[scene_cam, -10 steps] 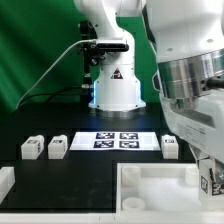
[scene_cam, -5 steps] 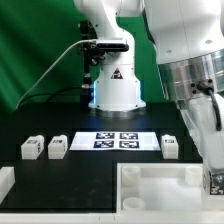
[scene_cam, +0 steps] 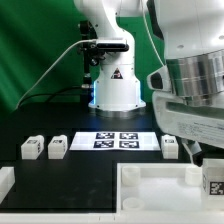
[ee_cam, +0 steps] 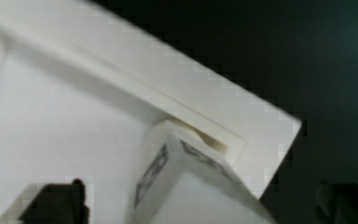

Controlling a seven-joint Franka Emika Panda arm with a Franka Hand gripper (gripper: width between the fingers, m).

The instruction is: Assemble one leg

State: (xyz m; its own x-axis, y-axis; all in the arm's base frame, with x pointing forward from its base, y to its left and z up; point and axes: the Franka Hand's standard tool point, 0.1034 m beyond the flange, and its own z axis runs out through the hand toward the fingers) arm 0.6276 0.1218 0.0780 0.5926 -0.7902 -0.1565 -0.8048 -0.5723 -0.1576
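One leg (scene_cam: 213, 182), a small white post with a square tag, stands upright in the corner of the large white tray-like part (scene_cam: 150, 178) at the exterior view's lower right. My gripper (scene_cam: 203, 160) hangs just above it. In the wrist view the leg (ee_cam: 197, 178) sits between my dark fingers (ee_cam: 55, 202), with a gap on each side, so my gripper (ee_cam: 199, 206) is open around it. Three more legs lie on the black table: two at the exterior view's left (scene_cam: 31, 148) (scene_cam: 57, 148) and one at the right (scene_cam: 170, 146).
The marker board (scene_cam: 115, 140) lies flat at the table's middle, in front of the robot base (scene_cam: 117, 92). A white part's corner (scene_cam: 5, 182) shows at the exterior view's lower left edge. A green backdrop stands behind.
My wrist has turned and lifted a little over the leg. The finger that reached down beside the leg half a second ago sits higher now. The leg stays at the tray's corner.
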